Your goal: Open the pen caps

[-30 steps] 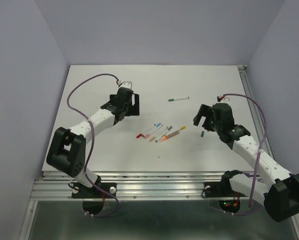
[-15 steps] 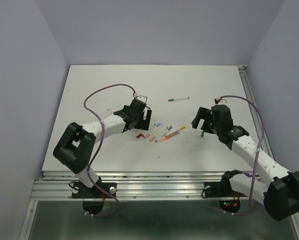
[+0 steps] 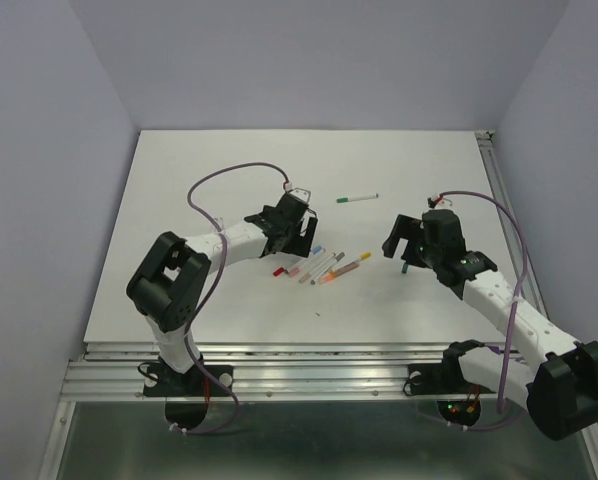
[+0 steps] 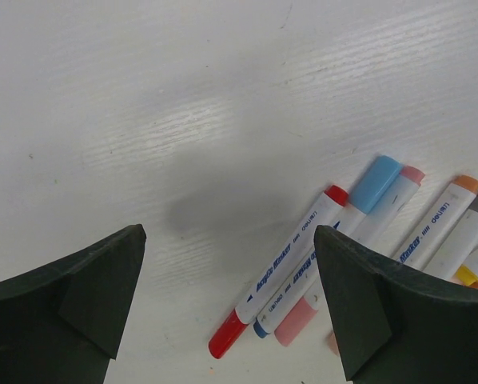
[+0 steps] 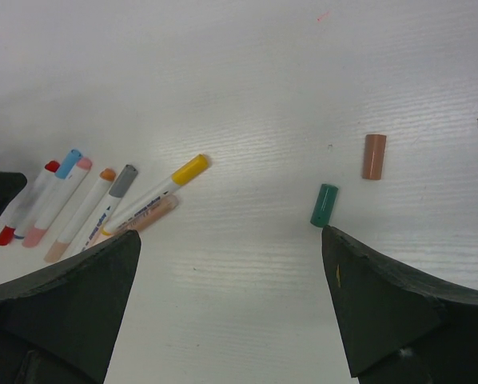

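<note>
Left gripper has swung right and now hovers, jaws wide apart and empty, just behind the left end of the pens. These lie fanned mid-table, capped, a blue cap among them. Right gripper, also spread and empty, hangs beside a loose green cap and brown cap. Likely step: reaching for another pen. Next: descend, pinch one barrel, let the other gripper pull its cap.

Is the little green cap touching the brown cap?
No, the green cap lies apart from the brown cap, with a strip of bare white table between them.
</note>
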You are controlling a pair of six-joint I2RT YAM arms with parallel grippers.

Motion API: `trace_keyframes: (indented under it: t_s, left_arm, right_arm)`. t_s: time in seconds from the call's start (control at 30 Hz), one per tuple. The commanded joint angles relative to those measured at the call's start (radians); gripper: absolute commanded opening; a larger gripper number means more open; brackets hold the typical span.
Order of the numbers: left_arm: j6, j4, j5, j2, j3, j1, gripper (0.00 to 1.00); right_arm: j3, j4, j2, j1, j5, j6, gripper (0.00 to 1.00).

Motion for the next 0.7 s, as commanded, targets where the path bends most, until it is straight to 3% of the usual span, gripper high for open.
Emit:
trace_keyframes:
  t_s: [0.0, 0.47, 0.67]
  left_arm:
    - [0.032, -0.023, -0.023, 0.030, 0.053, 0.000, 0.99]
    - [0.065, -0.023, 0.026, 0.073, 0.070, -0.014, 0.99]
    - [0.061, -0.038, -0.014, 0.089, 0.069, -0.022, 0.98]
  right_arm:
    - [-0.014, 0.031, -0.010, -0.006, -0.008, -0.016, 1.00]
    - [-0.009, 0.022, -0.013, -0.006, 0.006, -0.016, 1.00]
    - [-0.012, 0.025, -0.025, -0.006, 0.003, -0.015, 1.00]
